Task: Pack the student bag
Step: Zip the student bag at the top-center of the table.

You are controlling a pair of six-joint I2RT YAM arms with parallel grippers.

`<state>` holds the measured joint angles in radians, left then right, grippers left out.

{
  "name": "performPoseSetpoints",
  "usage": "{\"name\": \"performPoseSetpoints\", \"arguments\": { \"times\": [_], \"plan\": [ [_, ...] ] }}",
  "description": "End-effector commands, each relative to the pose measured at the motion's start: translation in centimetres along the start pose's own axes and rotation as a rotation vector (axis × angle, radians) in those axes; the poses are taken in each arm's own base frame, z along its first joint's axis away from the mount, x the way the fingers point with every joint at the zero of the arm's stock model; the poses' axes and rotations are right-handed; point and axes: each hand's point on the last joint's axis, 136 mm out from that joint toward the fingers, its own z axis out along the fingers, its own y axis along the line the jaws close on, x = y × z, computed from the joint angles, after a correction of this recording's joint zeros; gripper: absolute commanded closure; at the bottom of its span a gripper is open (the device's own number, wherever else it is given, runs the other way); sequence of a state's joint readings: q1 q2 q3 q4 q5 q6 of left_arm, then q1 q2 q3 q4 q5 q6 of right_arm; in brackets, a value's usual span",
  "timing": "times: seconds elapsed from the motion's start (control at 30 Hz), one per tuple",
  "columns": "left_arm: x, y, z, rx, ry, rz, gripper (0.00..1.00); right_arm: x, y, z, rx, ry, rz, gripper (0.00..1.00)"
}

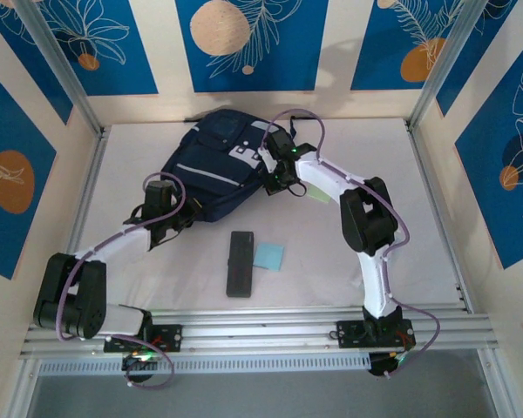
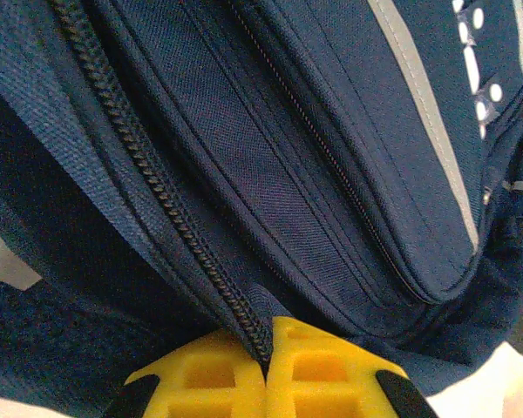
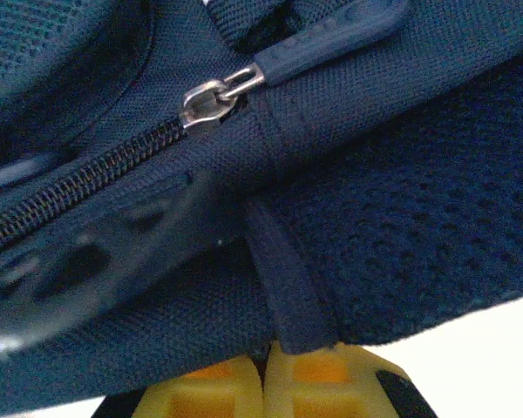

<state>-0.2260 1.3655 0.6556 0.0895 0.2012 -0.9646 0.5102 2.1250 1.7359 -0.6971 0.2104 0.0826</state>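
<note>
Navy fabric of the student bag is pinched twice: left jaws clamp its zipper edge, right jaws clamp a seam strip near a zipper pull.

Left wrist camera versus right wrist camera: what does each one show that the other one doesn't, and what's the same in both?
Left wrist, not right: a pale grey stripe and white markings near the top corner.
Right wrist, not left: a silver zipper slider with its navy pull tab, and mesh fabric.
Both: navy cloth of the student bag up close, black zipper teeth, and a gripper shut on the bag, the left gripper at the zipper seam, the right gripper on a fabric strip.
</note>
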Motion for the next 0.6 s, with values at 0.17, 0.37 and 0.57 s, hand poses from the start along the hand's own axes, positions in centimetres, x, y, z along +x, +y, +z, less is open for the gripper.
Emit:
{"name": "performPoseSetpoints", "arguments": {
  "times": [0.17,0.37,0.57],
  "plan": [
    [-2.1,2.0,-1.2,-0.097,-0.107,0.045,1.0,0.7,-6.8,-0.5,0.195,0.016,0.204,1.0],
    [-3.2,1.6,-2.1,-0.099,-0.143,0.067,1.0,3.1,-9.3,-0.3,0.264,0.071,0.234,1.0],
    [-3.7,1.0,-2.4,-0.091,-0.143,0.104,1.0,3.5,-4.9,-1.0,-0.051,0.046,0.221,1.0]
  ]
}}
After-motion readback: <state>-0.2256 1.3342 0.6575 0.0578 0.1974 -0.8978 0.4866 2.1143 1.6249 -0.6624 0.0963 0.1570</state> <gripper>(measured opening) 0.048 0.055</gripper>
